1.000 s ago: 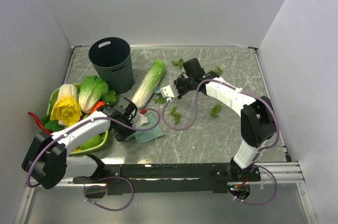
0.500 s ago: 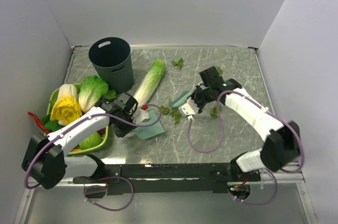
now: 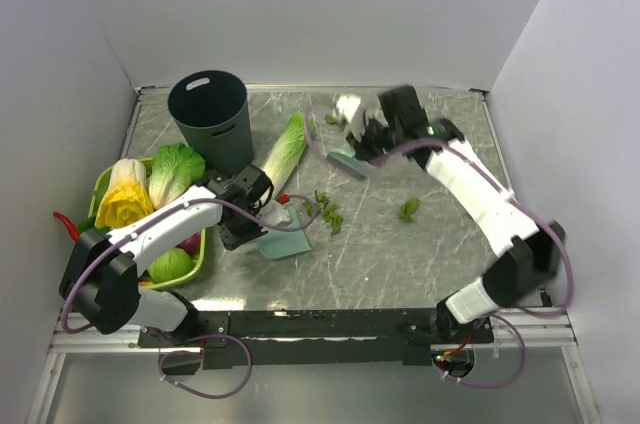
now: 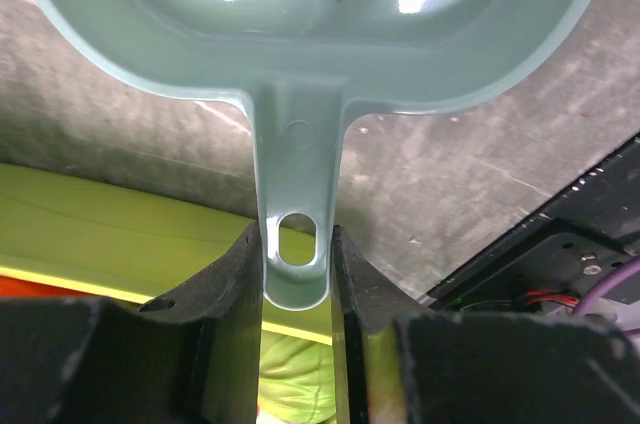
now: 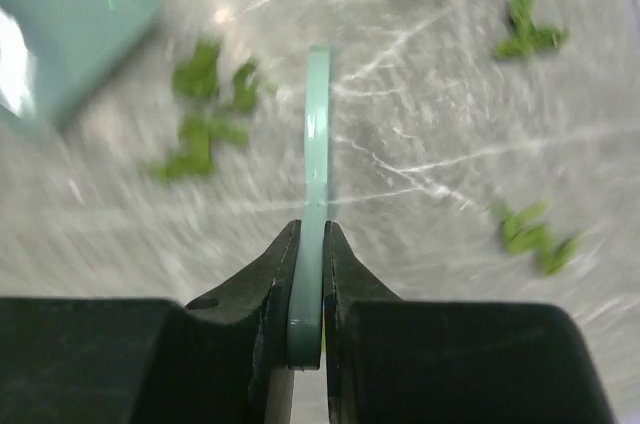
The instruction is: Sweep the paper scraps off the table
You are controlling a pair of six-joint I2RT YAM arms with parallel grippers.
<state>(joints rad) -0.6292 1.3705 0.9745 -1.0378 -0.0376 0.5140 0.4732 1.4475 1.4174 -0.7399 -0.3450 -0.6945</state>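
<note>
Scraps out on the marble, both tools gripped.
Paper scraps (image 3: 326,210) bunch mid-table (image 3: 400,264), just off the teal dustpan (image 3: 285,241) lip; 1 stray scrap (image 3: 408,209) lies toward the right edge. Left gripper (image 4: 297,254) is clamped on the dustpan handle, pan lying beside the lime tray (image 3: 97,187) at the left edge. Right gripper (image 5: 308,289), blurred near the far edge, pinches the teal brush (image 5: 316,144) handle. Long cabbage (image 3: 285,149) and dark bin (image 3: 210,119) crowd the far-left corner.

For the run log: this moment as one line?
left jaws: shut on dustpan; right jaws: shut on brush; paper scraps: cluster beside dustpan, others scattered on table
</note>
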